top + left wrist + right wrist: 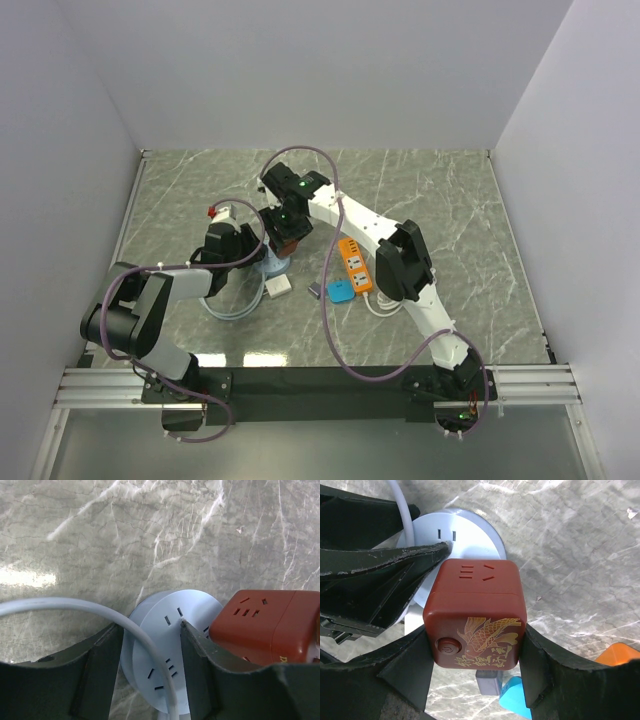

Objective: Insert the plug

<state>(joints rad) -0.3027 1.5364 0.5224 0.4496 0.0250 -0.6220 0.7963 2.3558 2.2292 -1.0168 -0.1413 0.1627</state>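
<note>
Right wrist: at insertion, red cube adapter (pixel 475 615) is clasped by right gripper (pixel 472 667), round socket (pixel 470 530) not yet clasped by left gripper (pixel 150 650); aligned pressing is needed.

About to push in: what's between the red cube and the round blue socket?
One finger of the left gripper, not yet clamped on the socket; the left wrist view shows it beside the cube.
</note>
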